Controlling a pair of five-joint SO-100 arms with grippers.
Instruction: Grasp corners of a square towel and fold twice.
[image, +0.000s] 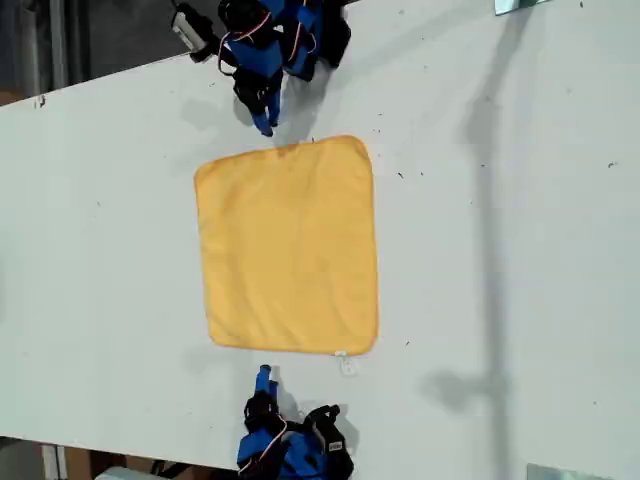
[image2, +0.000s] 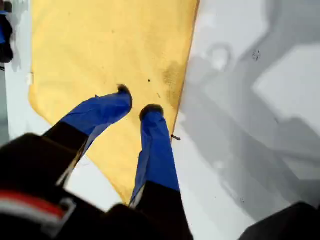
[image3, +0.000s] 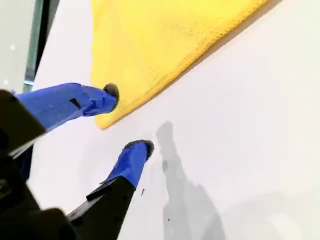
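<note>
We see the towel (image: 288, 245) flat on the bench (image: 520, 250), its white tag (image: 340, 353) unreadable. My first gripper (image2: 136, 102) and my second gripper (image3: 131, 120) hold their jaws apart, empty.

You have white table (image: 520, 250) lying open on the exterior view's left and right of the towel (image: 288, 245). Only my first gripper (image: 268, 128), at its upper edge, and my second gripper (image: 263, 373), just below it, stand in the way.

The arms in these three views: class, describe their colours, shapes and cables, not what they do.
Both arms are blue and black. Each hand, the first and the second, has two tapering blue fingers with dark rounded tips. Red and white cables loop over the black bodies in the exterior view.
</note>
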